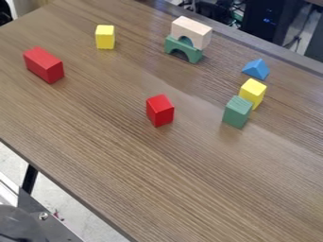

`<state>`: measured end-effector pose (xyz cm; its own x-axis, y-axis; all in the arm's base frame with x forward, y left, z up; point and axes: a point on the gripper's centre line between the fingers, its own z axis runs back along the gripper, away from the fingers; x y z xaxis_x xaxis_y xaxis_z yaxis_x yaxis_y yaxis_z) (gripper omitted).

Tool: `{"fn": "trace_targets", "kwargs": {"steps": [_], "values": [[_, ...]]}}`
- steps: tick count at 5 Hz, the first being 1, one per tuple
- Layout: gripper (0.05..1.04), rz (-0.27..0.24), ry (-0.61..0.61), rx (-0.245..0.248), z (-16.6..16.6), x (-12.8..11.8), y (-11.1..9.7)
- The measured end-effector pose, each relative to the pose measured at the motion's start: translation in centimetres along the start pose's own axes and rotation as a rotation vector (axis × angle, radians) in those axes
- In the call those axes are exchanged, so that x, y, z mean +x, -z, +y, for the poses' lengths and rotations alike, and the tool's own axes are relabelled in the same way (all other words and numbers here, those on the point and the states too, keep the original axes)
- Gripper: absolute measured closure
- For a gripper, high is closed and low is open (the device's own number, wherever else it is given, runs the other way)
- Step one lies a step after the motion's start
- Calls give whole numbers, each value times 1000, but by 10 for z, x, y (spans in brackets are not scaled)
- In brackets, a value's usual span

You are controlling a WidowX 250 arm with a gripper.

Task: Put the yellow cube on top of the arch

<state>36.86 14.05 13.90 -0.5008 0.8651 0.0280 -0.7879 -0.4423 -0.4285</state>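
Two yellow candidates: one cube (105, 37) stands alone near the far edge; a second yellow block (253, 92) sits right by the green block (237, 112), touching or nearly so. Unclear which is meant. The lone one looks the easier pick – room on all sides. Best to descend straight, square to two opposite faces, then lift well above the pale arch (191, 32) (it seems to ride on the green arch (183, 49), so a nudge could topple both). Centre over the flat top, lower level, release softly – no sideways drag. Pincer: cannot tell whether spread or pressed together; arm's pose likewise.
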Motion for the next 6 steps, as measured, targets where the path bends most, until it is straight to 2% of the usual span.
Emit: {"fn": "trace_targets", "kwargs": {"steps": [1,2,3,5,6], "values": [[85,-63,-116,3,6,11,7],[85,-59,-156,107,7,18,30],[85,-42,-212,190,0,28,54],[85,-19,-293,256,-4,50,78],[85,-18,-304,266,-2,54,81]]}}
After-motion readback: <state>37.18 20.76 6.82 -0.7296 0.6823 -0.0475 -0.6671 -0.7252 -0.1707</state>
